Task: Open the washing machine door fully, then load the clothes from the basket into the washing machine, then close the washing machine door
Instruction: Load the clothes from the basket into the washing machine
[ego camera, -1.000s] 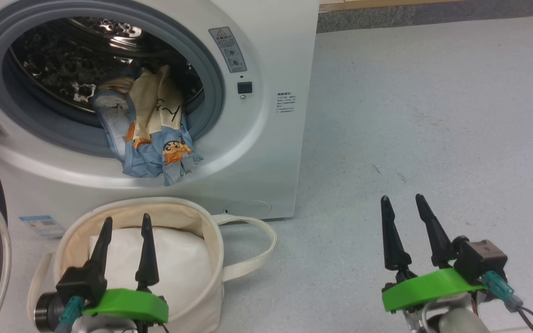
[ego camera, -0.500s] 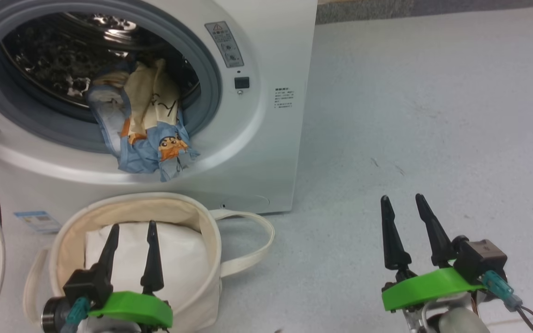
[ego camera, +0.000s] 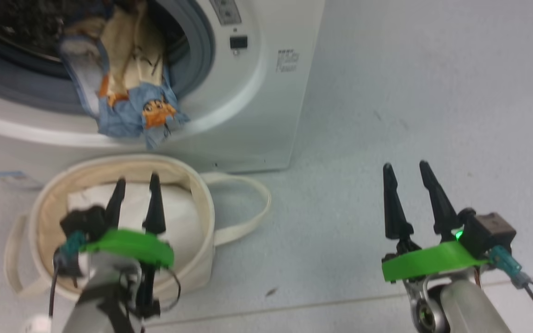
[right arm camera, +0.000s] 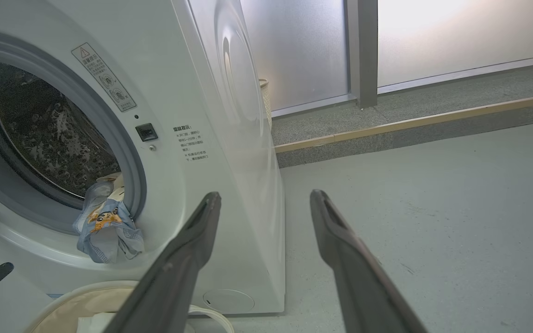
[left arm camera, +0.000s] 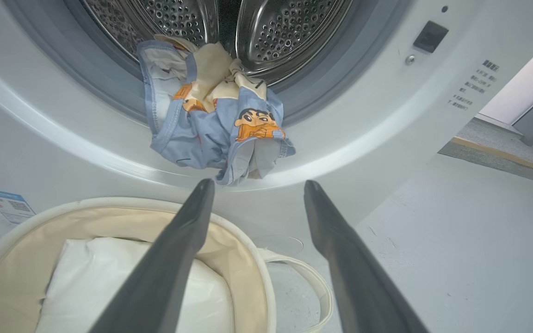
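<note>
The white washing machine (ego camera: 248,92) has its drum mouth uncovered; the washing machine door stands open to the left, only its edge in view. The clothes (ego camera: 123,101), denim-blue and cream with orange prints, hang over the grey drum rim, half inside and half outside (left arm camera: 211,129). Below stands the cream basket (ego camera: 204,208), holding a plain white bundle (ego camera: 181,217). My left gripper (ego camera: 136,181) hovers open over the basket, fingers pointing at the machine, with nothing between them (left arm camera: 257,185). My right gripper (ego camera: 405,166) is open and empty over the floor to the right (right arm camera: 266,194).
The basket's loop handle (ego camera: 252,203) lies on the grey floor toward the machine's right corner. A blue label sticker (left arm camera: 5,203) sits low on the machine's front. Beyond the machine's side is a raised kerb (right arm camera: 410,125) and frosted glass panels (right arm camera: 303,46).
The head camera has tilted down, so the machine, basket and grippers all sit higher in the picture. Both grippers remain open and the clothes hang as before.
</note>
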Robot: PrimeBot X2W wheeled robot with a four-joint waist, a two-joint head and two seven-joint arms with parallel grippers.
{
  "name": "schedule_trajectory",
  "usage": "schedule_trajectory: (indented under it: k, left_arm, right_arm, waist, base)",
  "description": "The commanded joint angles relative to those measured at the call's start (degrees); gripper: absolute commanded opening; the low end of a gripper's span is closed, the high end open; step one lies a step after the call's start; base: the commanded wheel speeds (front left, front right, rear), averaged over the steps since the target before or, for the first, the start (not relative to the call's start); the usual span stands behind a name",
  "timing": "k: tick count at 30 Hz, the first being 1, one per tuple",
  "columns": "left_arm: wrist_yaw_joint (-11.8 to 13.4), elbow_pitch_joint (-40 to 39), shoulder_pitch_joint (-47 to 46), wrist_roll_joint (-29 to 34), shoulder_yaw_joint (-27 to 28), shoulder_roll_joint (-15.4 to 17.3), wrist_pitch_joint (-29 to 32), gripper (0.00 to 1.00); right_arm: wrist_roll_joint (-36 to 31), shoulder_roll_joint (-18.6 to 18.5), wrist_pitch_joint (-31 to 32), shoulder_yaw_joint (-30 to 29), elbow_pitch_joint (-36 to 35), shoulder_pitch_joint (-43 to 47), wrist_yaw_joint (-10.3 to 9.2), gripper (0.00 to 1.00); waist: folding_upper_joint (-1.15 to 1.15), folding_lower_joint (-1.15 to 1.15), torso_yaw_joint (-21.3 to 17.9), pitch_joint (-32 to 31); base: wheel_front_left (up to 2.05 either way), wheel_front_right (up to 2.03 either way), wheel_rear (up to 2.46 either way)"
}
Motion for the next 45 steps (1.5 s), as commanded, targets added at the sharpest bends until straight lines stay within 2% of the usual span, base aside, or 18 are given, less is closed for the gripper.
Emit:
schedule_trajectory:
  k: [1, 11, 19, 23, 30, 35, 42, 43, 44, 45]
  left_arm:
    - [-0.9, 0.4, -4.2, -0.4, 1.6, 0.7, -0.3, 1.0]
    - [-1.4, 11.1, -22.5, 7.0, 1.6, 0.8, -0.3, 1.0]
    - [-0.6, 18.4, -31.9, 9.1, 2.8, 0.8, -0.3, 1.0]
    - [2.6, 23.9, -35.1, 10.0, 3.2, 0.8, -0.3, 1.0]
    - [8.5, 27.3, -37.5, 10.2, 5.6, 1.2, -0.3, 1.0]
    - [10.9, 28.7, -38.0, 9.4, 7.6, 1.6, -0.3, 1.0]
    - [9.9, 31.5, -39.8, 6.7, 10.5, 1.6, -0.3, 1.0]
    - [9.4, 31.2, -40.0, 6.4, 10.8, 1.6, -0.3, 0.04]
    - [8.8, 30.9, -40.2, 5.9, 11.3, 1.5, -0.3, 0.0]
    - [8.3, 30.8, -40.3, 5.7, 11.5, 1.6, -0.3, 0.0]
  right_arm:
    - [-0.3, 0.2, -0.7, 1.2, -2.2, -2.4, 0.03, 1.0]
    - [0.2, 0.2, -0.7, 1.8, -4.5, -7.9, 0.03, 1.0]
    - [1.0, 0.2, -0.7, 2.4, -4.9, -10.1, 0.03, 1.0]
    - [1.2, 0.2, -0.7, 2.6, -5.0, -10.5, 0.03, 1.0]
    - [1.3, 0.2, -0.7, 2.9, -5.1, -10.8, 0.03, 1.0]
    - [1.3, 0.2, -0.7, 3.1, -5.1, -10.9, 0.03, 1.0]
    - [0.9, 0.2, -0.7, 3.2, -5.1, -11.3, 0.03, 1.0]
    - [0.8, 0.2, -0.7, 3.1, -5.1, -11.3, 0.03, 1.0]
    - [0.9, 0.2, -0.7, 3.0, -5.1, -11.3, 0.03, 1.0]
    - [0.8, 0.2, -0.7, 3.0, -5.1, -11.3, 0.03, 1.0]
  waist:
    - [0.0, -0.01, -0.1, 4.4]
    - [0.0, -0.01, -1.7, 16.0]
    - [0.0, -0.01, -3.1, 19.0]
    - [0.0, -0.01, -3.6, 19.4]
    - [0.0, -0.01, -3.7, 19.9]
    - [0.0, -0.01, -3.5, 20.3]
    - [0.0, -0.01, -3.2, 21.0]
    - [0.0, -0.01, -3.0, 21.2]
    - [0.0, -0.01, -2.9, 21.3]
    - [0.0, -0.01, -2.8, 21.3]
  base:
    - [0.0, 0.0, 0.0]
    - [0.0, 0.0, 0.0]
    - [0.0, 0.0, 0.0]
    - [0.0, 0.0, 0.0]
    - [0.0, 0.0, 0.0]
    - [0.0, 0.0, 0.0]
    - [0.0, 0.0, 0.0]
    - [0.0, 0.0, 0.0]
    - [0.0, 0.0, 0.0]
    - [0.0, 0.0, 0.0]
